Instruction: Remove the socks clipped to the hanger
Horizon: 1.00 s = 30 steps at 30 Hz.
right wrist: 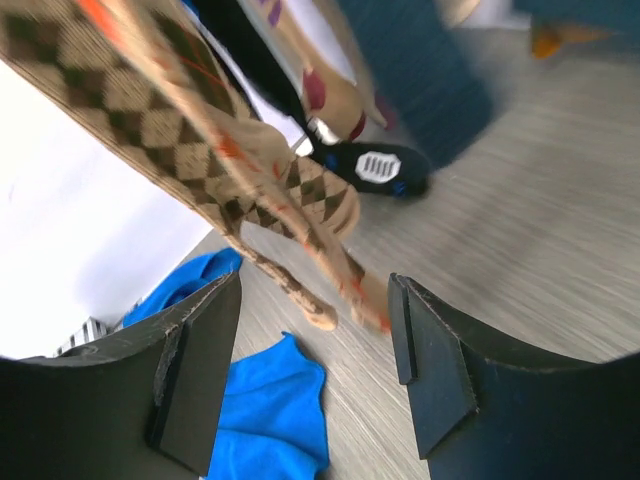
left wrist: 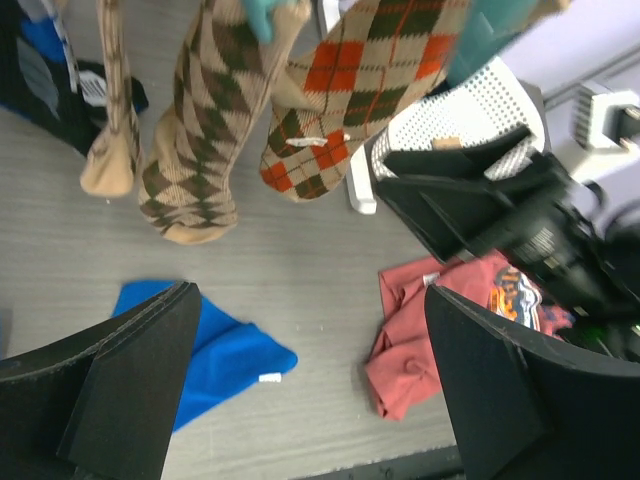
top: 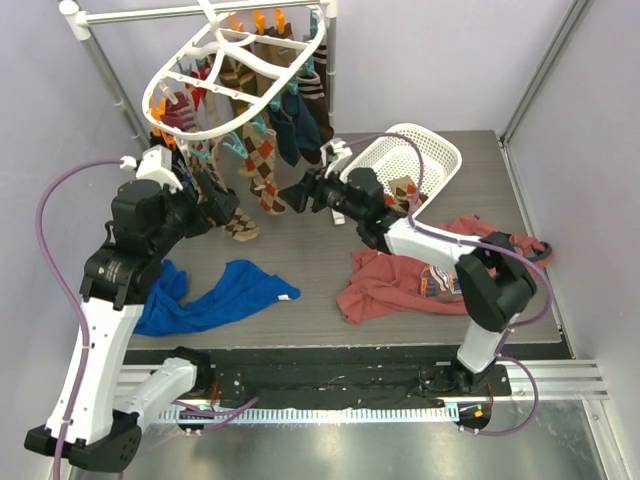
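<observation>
**A:** Tan-and-brown argyle: that's what the left gripper (top: pixel 212 205) is facing. The socks (top: pixel 262 160) are hanging in a bunch under the hanger (top: pixel 175 66). They're clipped at their tops, with the toes reaching down near the table (top: pixel 320 255).

**B:** Fingers?

**A:** Both pairs are standing wide apart and holding nothing. In the left wrist view the fingers (left wrist: pixel 120 390) are framing table with a blue cloth on it. The brown argyle sock (left wrist: pixel 190 150) is hanging above and beyond the tips, not between them. An orange argyle sock (left wrist: pixel 340 110) is dangling just beside it.

**B:** And the right gripper (top: pixel 292 190)?

**A:** It's pointing in under the hanger's right side. Its view is coming out blurred. A tan argyle sock (right wrist: pixel 200 150) is slanting across it, and the toe is dipping toward the gap between the fingers (right wrist: pixel 440 370) but isn't inside yet.

**B:** How should the grab be going?

**A:** I'm only judging here. I'd be rising toward one sock's leg and closing on it mid-leg rather than at the toe. Then I'd be pulling straight down, away from the hanger, so the clip lets go. A sideways pull is likely to set the whole hanger swinging on its rail (top: pixel 200 12). The neighbouring socks are crowding close, so I'm expecting some risk of pinching two.
</observation>
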{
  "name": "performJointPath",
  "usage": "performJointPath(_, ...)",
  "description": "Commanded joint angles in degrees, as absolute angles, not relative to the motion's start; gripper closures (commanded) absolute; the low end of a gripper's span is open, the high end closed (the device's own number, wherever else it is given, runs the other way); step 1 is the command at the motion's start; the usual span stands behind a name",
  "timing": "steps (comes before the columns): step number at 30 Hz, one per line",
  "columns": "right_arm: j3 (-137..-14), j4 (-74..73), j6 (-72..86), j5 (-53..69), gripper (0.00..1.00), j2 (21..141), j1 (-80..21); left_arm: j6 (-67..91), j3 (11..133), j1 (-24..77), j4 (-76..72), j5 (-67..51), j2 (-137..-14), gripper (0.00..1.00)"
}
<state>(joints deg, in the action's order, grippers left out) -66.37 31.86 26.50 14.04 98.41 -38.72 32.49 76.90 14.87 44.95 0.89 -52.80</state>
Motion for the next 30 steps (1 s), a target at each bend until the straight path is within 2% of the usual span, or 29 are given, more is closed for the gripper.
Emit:
performJointPath(1,-71.7,40.2,25.0,15.0,0.32,102.6,-40.9,32.6,74.8,14.7,45.3,-2.4,-49.0,0.01)
performJointPath(5,-76.7,37.7,23.2,12.0,0.32,108.9,-42.5,32.6,73.4,14.8,45.8,-2.7,-46.8,0.01)
performJointPath(7,-79.4,36.6,23.1,11.3,0.37,110.4,-43.1,32.3,72.5,14.8,45.5,-2.8,-46.1,0.02)
performJointPath(8,-80.8,35.9,23.1,10.1,0.6,111.0,-43.3,32.1,72.4,14.8,45.7,-2.8,-46.1,0.02)
performJointPath(11,-80.5,34.2,23.4,9.4,0.99,110.3,-44.3,31.0,72.2,14.8,46.4,-2.6,-46.0,0.02)
performJointPath(18,-75.1,32.4,28.3,8.8,0.99,101.2,-46.8,30.5,69.0,14.7,46.3,-3.3,-45.1,0.02)
performJointPath(26,-74.0,27.1,35.5,10.4,0.99,93.8,-48.5,29.6,59.2,14.8,36.1,-15.5,-41.8,0.02)
performJointPath(30,-74.0,27.1,36.1,9.8,0.99,92.1,-50.4,30.8,56.2,14.7,32.5,-16.4,-41.0,0.02)
